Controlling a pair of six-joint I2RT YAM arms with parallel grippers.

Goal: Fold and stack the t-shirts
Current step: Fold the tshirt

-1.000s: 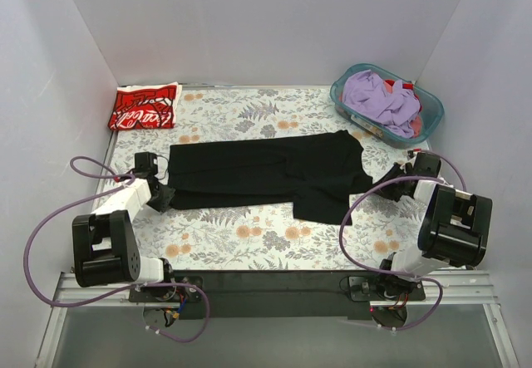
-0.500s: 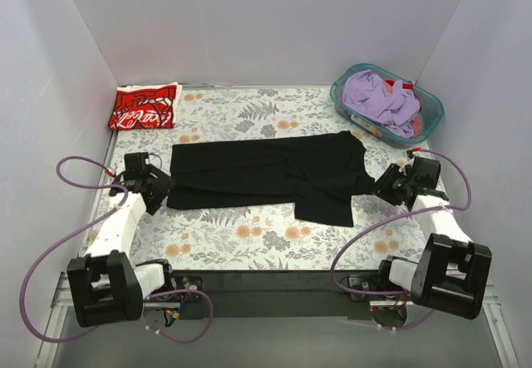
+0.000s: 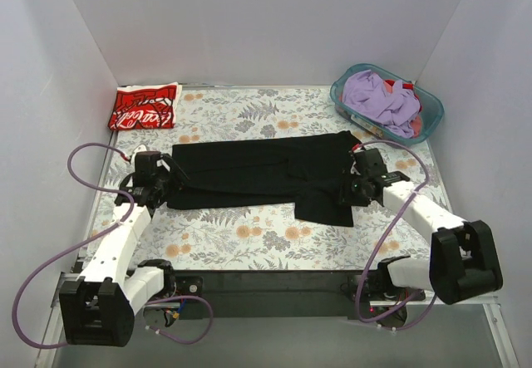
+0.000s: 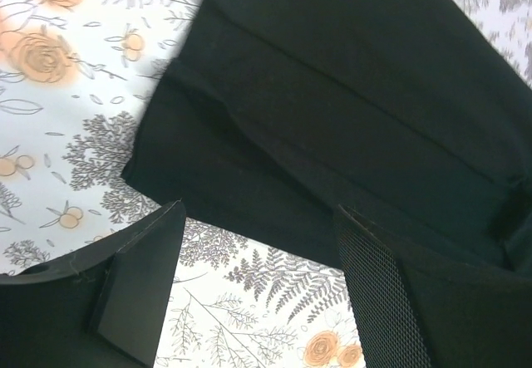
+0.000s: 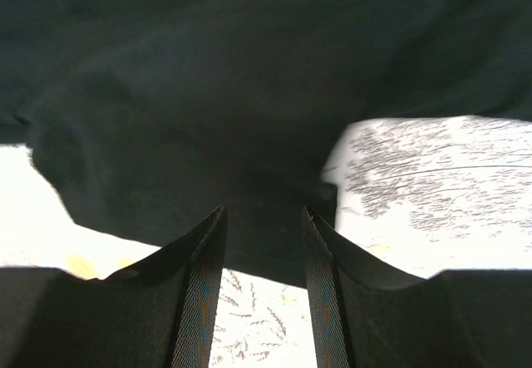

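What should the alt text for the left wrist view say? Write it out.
A folded black t-shirt lies flat on a floral-patterned table. The left gripper stands open over its near edge, holding nothing.

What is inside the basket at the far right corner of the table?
A purple cloth fills the basket, with a bit of red showing at its far edge. Whatever lies under the purple cloth is covered.

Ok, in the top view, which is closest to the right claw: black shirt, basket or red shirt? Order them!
1. Black t-shirt, right by the right claw.
2. Basket, back right corner.
3. Red t-shirt, back left corner.
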